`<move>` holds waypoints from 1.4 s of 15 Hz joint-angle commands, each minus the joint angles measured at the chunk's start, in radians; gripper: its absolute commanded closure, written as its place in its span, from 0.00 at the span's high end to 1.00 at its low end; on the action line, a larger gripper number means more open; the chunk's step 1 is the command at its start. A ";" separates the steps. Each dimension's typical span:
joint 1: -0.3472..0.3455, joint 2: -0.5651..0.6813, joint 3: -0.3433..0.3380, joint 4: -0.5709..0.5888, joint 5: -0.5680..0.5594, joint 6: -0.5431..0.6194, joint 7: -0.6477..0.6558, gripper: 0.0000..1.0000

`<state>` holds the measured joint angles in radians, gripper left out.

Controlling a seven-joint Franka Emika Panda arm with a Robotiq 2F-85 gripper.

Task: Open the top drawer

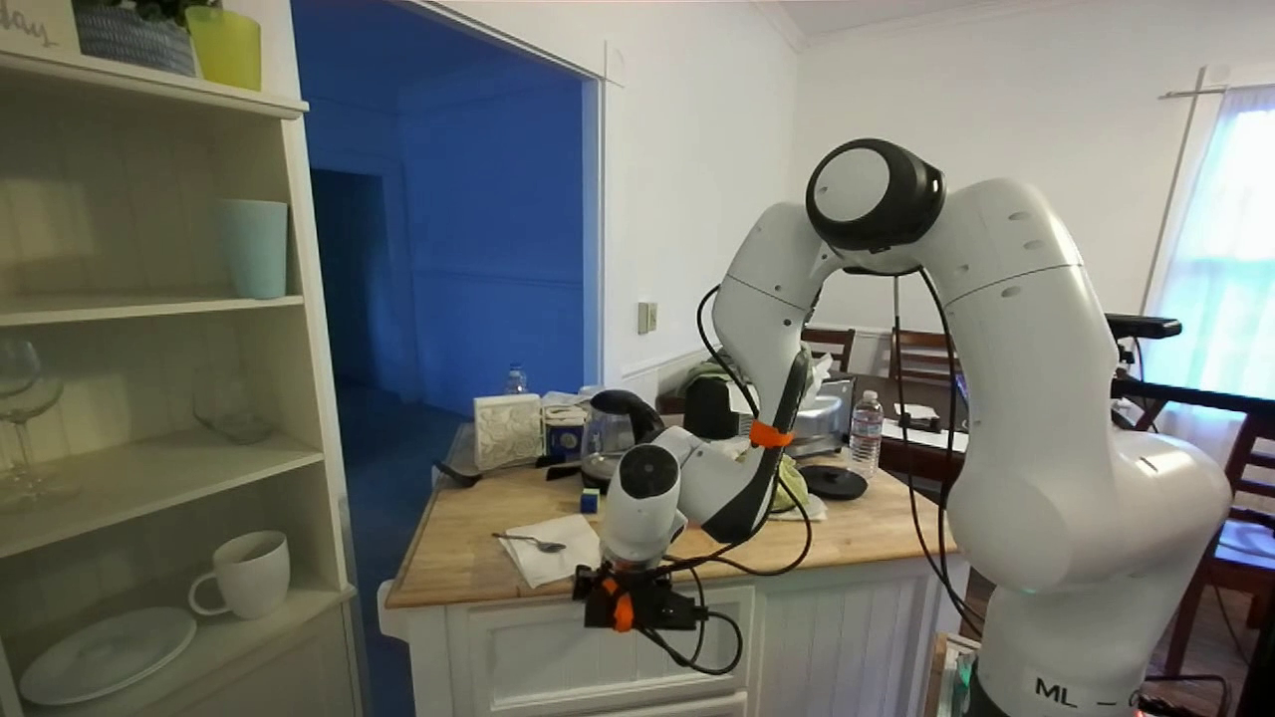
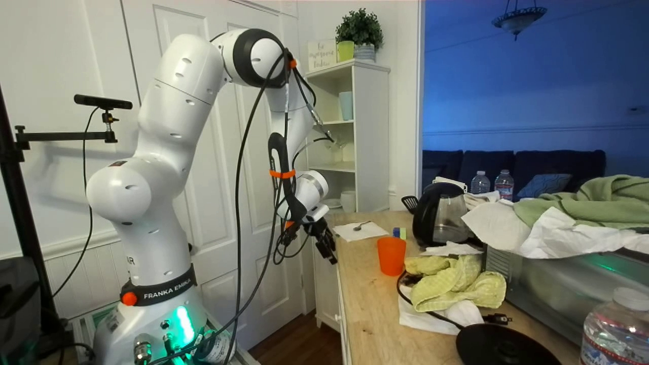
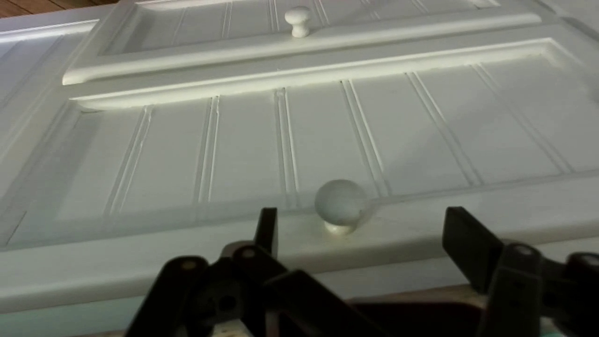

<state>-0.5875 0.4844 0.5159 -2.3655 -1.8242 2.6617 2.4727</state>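
Note:
The top drawer [image 3: 252, 154] is a white panelled front that looks shut, seen upside down in the wrist view. Its front also shows below the counter edge in an exterior view [image 1: 538, 662]. Its round white knob [image 3: 340, 203] is at the lower middle of the wrist view, between the fingertips in the picture and nearer the left finger. My gripper [image 3: 361, 220] is open and empty, with no finger visibly touching the knob. The gripper is in front of the drawer in both exterior views [image 1: 637, 602] [image 2: 326, 246]. There the knob is hidden or cannot be made out.
A second drawer with a white knob [image 3: 298, 21] lies below the top one. On the wooden countertop [image 1: 448, 558] are a napkin [image 1: 543, 570] with a spoon, an orange cup [image 2: 391, 256] and a black kettle [image 2: 438, 215]. A white shelf [image 2: 370, 137] stands beyond the counter.

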 commanded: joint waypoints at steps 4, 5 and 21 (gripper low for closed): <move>0.003 0.022 -0.002 0.016 0.009 -0.005 -0.015 0.75; 0.003 0.024 -0.003 0.018 0.009 -0.006 -0.018 0.74; 0.002 0.038 -0.007 0.028 -0.001 -0.018 -0.018 0.19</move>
<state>-0.5884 0.5240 0.5092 -2.3450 -1.8239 2.6551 2.4414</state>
